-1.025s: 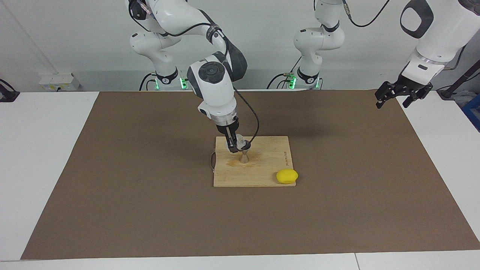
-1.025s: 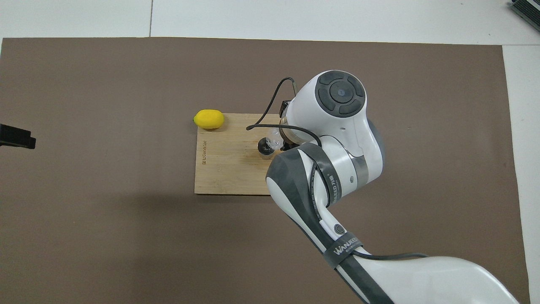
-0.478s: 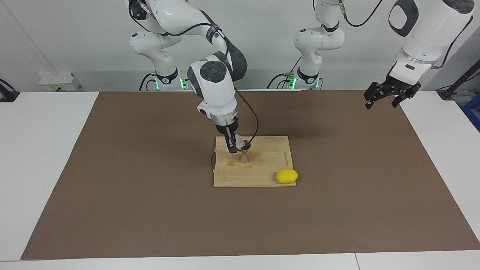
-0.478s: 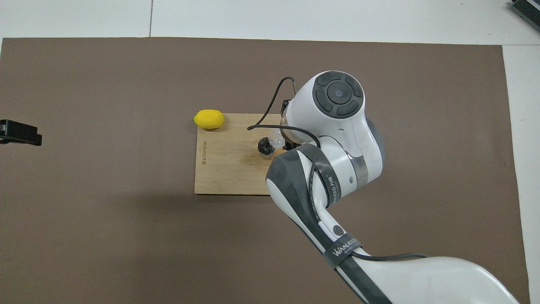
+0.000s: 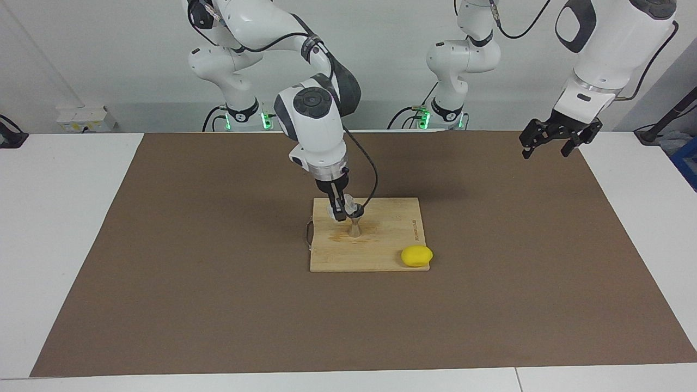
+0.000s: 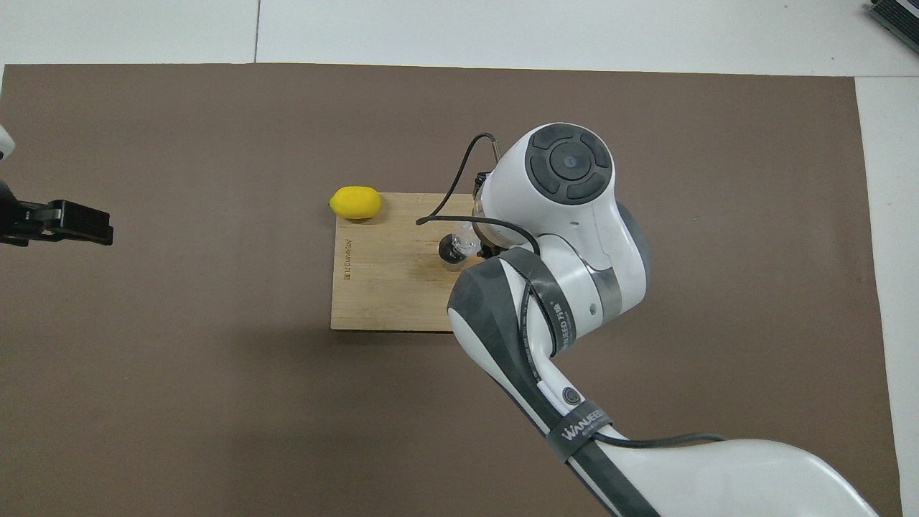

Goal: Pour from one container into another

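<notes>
Right end effector (image 5: 342, 212) is down over the wooden cutting board (image 5: 381, 256), clenched on the glass cup (image 5: 351, 209). The cup is held up in the air, tilted, its mouth leaning toward the jigger (image 5: 355, 227) and sitting right at the jigger's top rim. From the facing view, cup and rim look to be touching or just shy of it; cannot tell which.

The jigger stands upright on the board, roughly mid-board, a bit toward the right arm's end. In the overhead view its open top (image 6: 451, 250) shows as a dark round, with the clear cup (image 6: 467, 238) just beside it and half hidden under the right arm's wrist. Whether anything is flowing from the cup cannot be made out.

The board lies near the middle of the brown mat (image 5: 163, 272), which covers most of the white table (image 5: 54, 218). A small metal loop handle sticks out from the board's edge toward the right arm's end.

1 yellow lemon (image 5: 417, 255) rests at the board's corner farthest from the robots, toward the left arm's end, touching the board edge.

Left end effector (image 5: 550, 142) hangs high over the mat's edge at the left arm's end, well apart from the board, fingers spread, released, carrying nothing. The left arm waits.
</notes>
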`<state>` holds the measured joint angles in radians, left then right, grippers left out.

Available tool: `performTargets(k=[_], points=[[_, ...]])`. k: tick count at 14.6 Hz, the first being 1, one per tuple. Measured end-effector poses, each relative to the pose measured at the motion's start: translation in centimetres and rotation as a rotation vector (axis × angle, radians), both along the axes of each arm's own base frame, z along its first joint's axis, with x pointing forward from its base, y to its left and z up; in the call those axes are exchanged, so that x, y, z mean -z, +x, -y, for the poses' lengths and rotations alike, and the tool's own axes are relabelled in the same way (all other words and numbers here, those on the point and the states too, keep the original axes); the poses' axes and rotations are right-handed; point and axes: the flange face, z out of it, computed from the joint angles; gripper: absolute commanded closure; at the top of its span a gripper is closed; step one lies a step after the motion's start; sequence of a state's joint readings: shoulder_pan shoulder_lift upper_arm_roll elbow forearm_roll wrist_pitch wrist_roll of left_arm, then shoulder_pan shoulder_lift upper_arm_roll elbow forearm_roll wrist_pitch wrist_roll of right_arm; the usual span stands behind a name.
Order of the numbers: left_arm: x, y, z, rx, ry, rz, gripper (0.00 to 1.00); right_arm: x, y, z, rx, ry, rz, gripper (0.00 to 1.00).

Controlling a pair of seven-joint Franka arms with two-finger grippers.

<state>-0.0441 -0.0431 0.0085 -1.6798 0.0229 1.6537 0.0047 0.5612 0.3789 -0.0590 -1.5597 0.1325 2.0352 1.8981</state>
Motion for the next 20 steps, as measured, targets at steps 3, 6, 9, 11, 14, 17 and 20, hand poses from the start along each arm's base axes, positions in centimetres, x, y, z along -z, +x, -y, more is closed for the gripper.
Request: performTargets(k=[3, 6, 9, 11, 14, 17, 20], points=[[0.0, 0.0, 0.0, 0.0, 0.0, 0.0, 0.0, -0.1, 0.1, 0.2, 0.015, 0.025, -0.012, 1.0], [0.0, 0.0, 0.0, -0.001, 0.0, 0.0, 0.0, -0.2, 0.3, 0.4, 0.031, 0.071, -0.032, 1.0], [0.0, 0.0, -0.1, -0.001, 0.0, 0.0, 0.0, -0.2, 0.4, 0.5, 0.033, 0.084, -0.039, 1.0], [0.0, 0.0, -0.1, -0.001, 0.0, 0.0, 0.0, 0.0, 0.7, 1.0, 0.024, 0.11, -0.048, 1.0], [0.0, 0.0, -0.1, -0.001, 0.0, 0.0, 0.0, 0.0, 1.5, 2.3, 0.01, 0.151, -0.056, 1.0], [0.0, 0.0, -0.1, -0.001, 0.0, 0.0, 0.0, -0.2, 2.6, 4.3, 0.031, 0.264, -0.08, 1.0], [0.0, 0.0, -0.1, -0.001, 0.0, -0.001, 0.0, -0.5, 4.2, 7.4, 0.083, 0.372, -0.092, 1.0]])
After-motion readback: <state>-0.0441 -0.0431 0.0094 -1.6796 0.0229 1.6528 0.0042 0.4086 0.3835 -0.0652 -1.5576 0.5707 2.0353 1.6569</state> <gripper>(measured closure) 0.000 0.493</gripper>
